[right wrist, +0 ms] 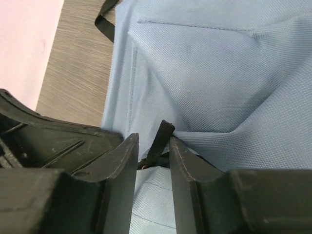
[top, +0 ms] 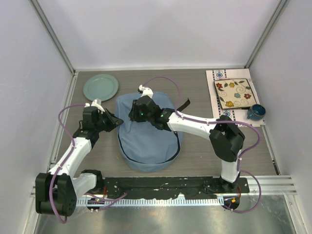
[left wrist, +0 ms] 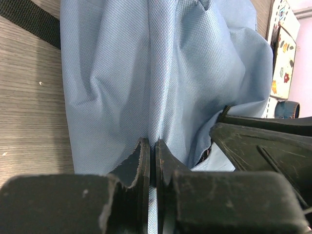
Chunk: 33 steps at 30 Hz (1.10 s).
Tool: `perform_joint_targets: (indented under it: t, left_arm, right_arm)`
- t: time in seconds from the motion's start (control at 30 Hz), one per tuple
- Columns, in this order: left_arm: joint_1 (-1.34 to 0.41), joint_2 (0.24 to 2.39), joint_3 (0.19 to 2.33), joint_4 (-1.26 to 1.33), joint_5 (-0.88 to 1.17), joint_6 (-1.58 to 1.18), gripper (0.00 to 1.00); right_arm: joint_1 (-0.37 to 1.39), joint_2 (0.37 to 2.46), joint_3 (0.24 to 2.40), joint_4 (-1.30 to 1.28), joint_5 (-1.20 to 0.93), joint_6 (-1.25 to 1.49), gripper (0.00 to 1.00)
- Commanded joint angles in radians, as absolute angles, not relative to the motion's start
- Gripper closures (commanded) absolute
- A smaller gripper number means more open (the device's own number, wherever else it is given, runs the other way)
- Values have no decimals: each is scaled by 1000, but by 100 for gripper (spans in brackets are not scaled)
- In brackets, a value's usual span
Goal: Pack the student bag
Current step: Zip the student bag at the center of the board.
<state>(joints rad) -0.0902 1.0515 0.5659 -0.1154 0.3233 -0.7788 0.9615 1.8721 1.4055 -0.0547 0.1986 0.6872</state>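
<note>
The student bag (top: 148, 139) is a light-blue fabric backpack lying flat in the middle of the table. My left gripper (top: 117, 121) is at its left edge, shut on a raised fold of the blue fabric (left wrist: 152, 144). My right gripper (top: 133, 116) is at the bag's upper left, close to the left one. Its jaws stand narrowly apart around a short black pull strap (right wrist: 163, 141), and the bag fabric (right wrist: 219, 73) creases tight toward it. The bag's inside is hidden.
A green plate (top: 101, 87) lies at the back left. A floral square tile (top: 235, 93) and a blue mug (top: 255, 112) rest on a white patterned mat (top: 219, 75) at the back right. A black bag strap (top: 184, 105) trails right of the bag.
</note>
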Motion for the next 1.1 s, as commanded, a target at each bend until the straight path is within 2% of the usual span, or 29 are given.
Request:
perform_joint_targets:
  t: [0.0,0.03,0.07,0.17,0.27,0.6,1.07]
  left_arm:
    - [-94,1020,565,-54,391,-790,100]
    - [-94,1019,565,-55,394,-790,100]
    - [-94,1019,561,-54,394,-790,100]
    - [-95,1017,560,-52,394,-790,100]
    - [-95,1017,560,-55,391,-790,100]
    - [-94,1029,572,-115,324,-778,100]
    - [-87,1040,595,-160,284,-762,100]
  right_arm:
    - [965,1896,1465,-66,256,692,66]
    - [966,1901,1470,-66,256,692,68]
    - [965,1902,1471,-67,256,692,76]
    - [966,1901,1471,-72,268,693,89]
    - [966,1885,1463,-71,278,690,99]
    - [966,1720,1310,-17,321,666,99]
    - [954,1618,1173,-57,494,680,99]
